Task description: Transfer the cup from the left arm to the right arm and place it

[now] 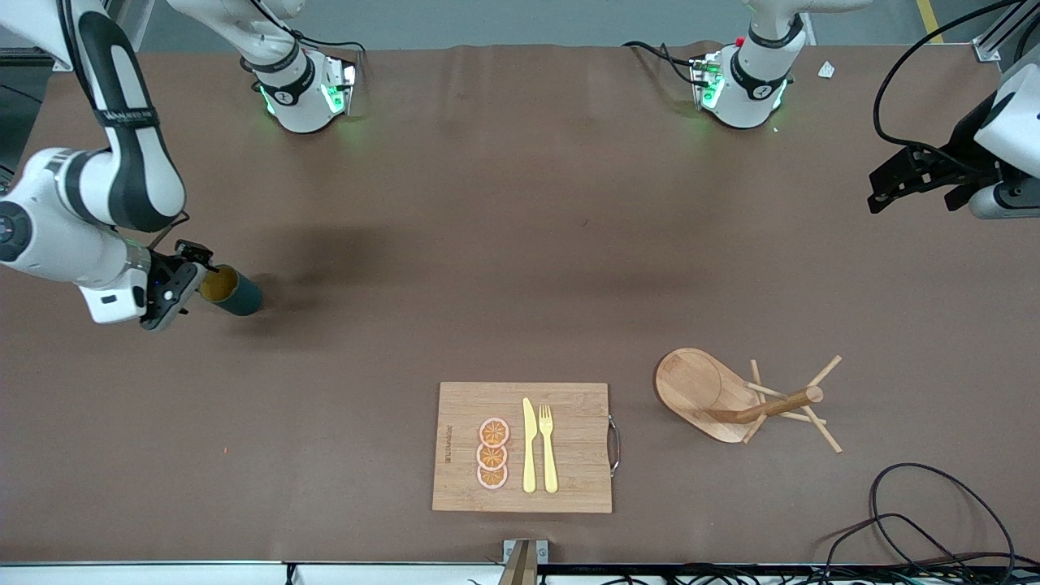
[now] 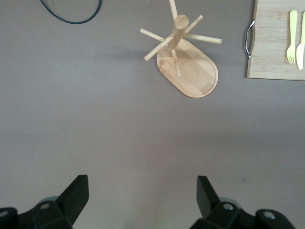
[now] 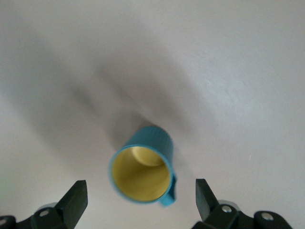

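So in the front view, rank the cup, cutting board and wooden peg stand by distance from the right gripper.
From the right gripper:
1. cup, just off its open fingers.
2. cutting board, mid-table, nearer the front camera.
3. wooden peg stand, toward the left arm's end.

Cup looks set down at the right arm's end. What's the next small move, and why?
Probably lift the right gripper straight up and away. Its fingers are spread wide with the cup below them, untouched and seemingly on the table. The left gripper waits open, over bare table.

Bare table (image 1: 504, 244) between the arms; cutting board (image 1: 463, 406) and peg stand (image 1: 731, 398) nearer the camera.
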